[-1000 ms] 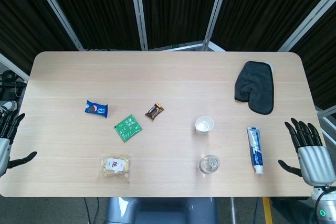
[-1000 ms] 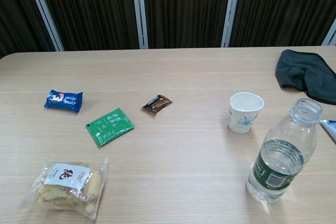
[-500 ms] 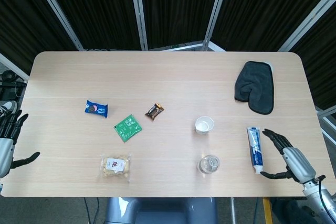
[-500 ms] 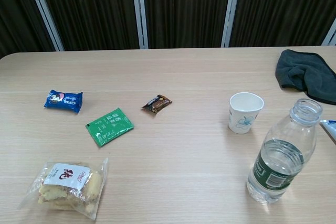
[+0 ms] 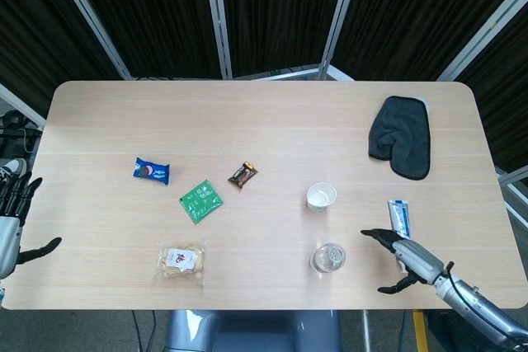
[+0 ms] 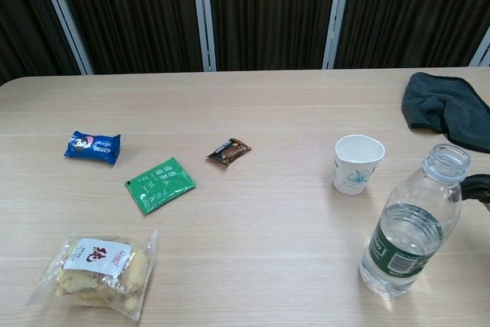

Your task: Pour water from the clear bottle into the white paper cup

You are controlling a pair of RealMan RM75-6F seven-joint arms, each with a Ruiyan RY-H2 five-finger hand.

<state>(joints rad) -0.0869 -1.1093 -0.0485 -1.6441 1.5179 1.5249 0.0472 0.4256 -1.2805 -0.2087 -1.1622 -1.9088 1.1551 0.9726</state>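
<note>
The right robot hand point(image 5: 404, 257) has advanced over the table point(image 5: 272, 125), fingers spread and empty, just right of the uncapped clear bottle point(image 6: 412, 223).

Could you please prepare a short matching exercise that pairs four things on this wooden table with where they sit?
Things:
1. clear plastic bottle
2. white paper cup
3. dark grey cloth
4. blue snack packet

Places:
A. far right of the table
B. left part of the table
C. just beyond the bottle
D. near edge, beside the right robot hand

Pairs: 1-D, 2-C, 3-A, 4-B
</note>
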